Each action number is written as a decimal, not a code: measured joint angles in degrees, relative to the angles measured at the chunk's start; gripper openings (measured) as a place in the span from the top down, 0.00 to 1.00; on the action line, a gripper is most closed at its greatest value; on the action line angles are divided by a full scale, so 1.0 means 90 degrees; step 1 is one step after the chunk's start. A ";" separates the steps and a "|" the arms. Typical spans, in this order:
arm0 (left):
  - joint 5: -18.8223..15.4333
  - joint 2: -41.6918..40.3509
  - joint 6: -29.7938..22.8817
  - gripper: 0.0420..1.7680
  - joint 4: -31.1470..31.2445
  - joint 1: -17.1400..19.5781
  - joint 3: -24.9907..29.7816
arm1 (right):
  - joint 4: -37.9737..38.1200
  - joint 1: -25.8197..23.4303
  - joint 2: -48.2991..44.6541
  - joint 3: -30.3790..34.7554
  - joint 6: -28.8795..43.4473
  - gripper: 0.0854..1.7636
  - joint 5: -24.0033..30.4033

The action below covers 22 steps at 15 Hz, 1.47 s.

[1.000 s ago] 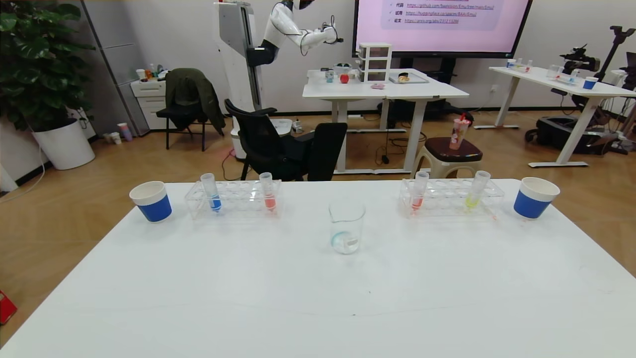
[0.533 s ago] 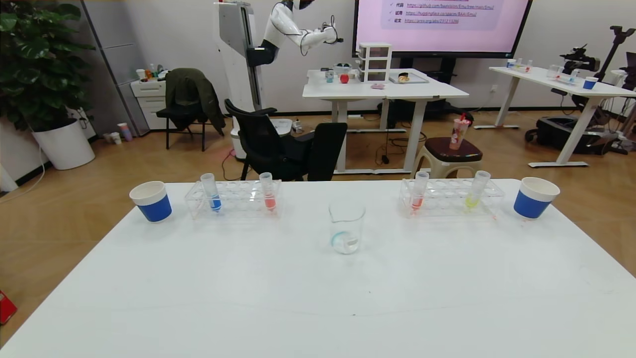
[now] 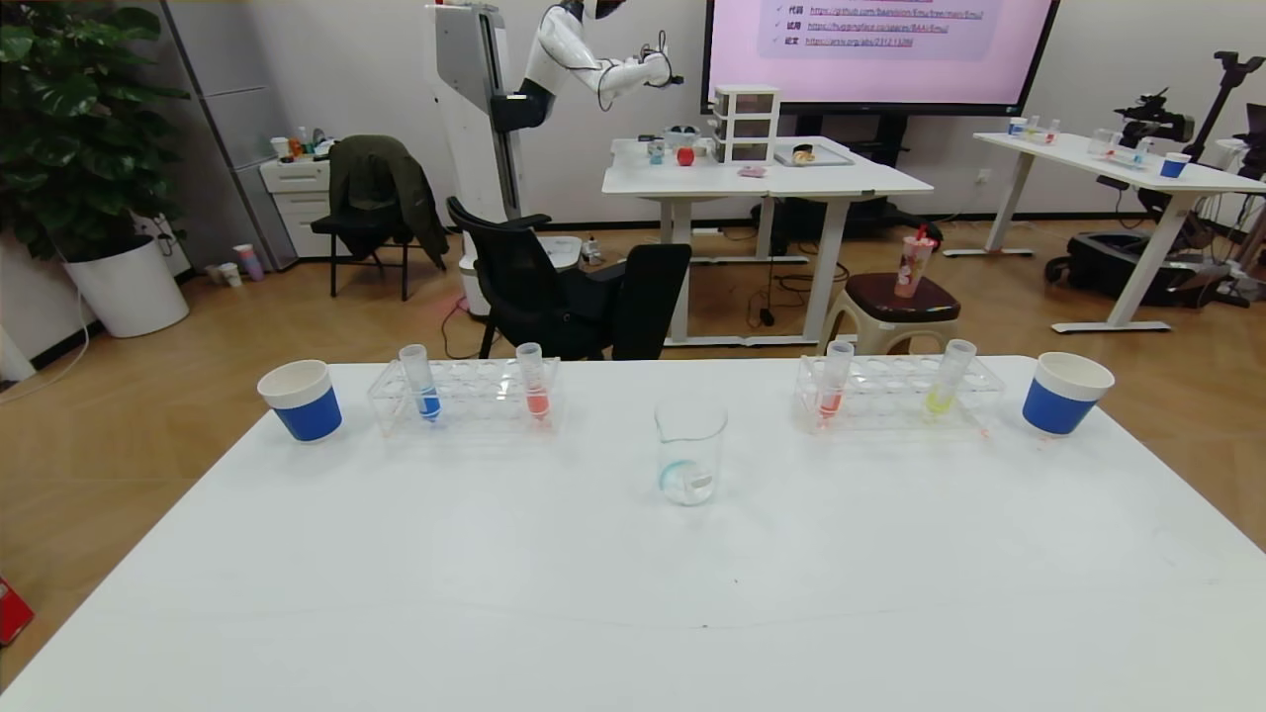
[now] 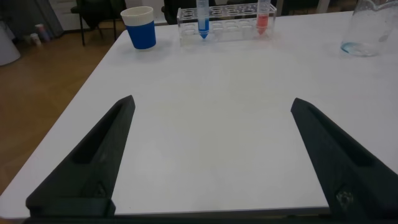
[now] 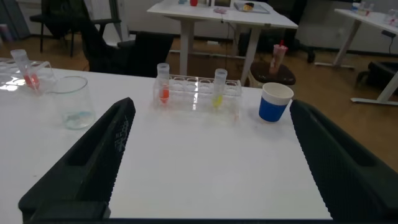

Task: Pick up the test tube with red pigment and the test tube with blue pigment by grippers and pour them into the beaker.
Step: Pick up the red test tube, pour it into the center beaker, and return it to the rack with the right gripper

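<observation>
The clear beaker (image 3: 689,450) stands at the table's middle; it also shows in the left wrist view (image 4: 368,31) and the right wrist view (image 5: 73,102). The blue-pigment tube (image 3: 421,384) (image 4: 203,15) and a red-pigment tube (image 3: 534,382) (image 4: 263,14) stand in the left rack (image 3: 465,398). A second red-pigment tube (image 3: 833,384) (image 5: 163,83) stands in the right rack (image 3: 895,396). Neither gripper shows in the head view. My left gripper (image 4: 211,106) and right gripper (image 5: 210,106) are open and empty, over the table's near side, the left low and the right higher.
A yellow-liquid tube (image 3: 949,378) (image 5: 218,88) stands in the right rack. Blue-banded paper cups stand at the far left (image 3: 301,400) (image 4: 139,27) and far right (image 3: 1063,393) (image 5: 273,101). The white table (image 3: 633,593) ends just behind the racks.
</observation>
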 joint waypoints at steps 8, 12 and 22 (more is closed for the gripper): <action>0.0003 0.0000 0.0000 0.01 0.0000 0.0000 0.0000 | -0.3449 0.0929 0.5135 -0.1424 0.0301 0.02 -0.0095; 0.0005 0.0000 0.0001 0.01 -0.0003 0.0000 0.0000 | -0.4371 0.1162 0.7077 -0.2179 0.0689 0.02 -0.0249; 0.0003 0.0000 -0.0003 0.01 -0.0003 0.0000 0.0000 | -0.6071 0.1287 1.0186 -0.3384 0.0749 0.02 -0.1036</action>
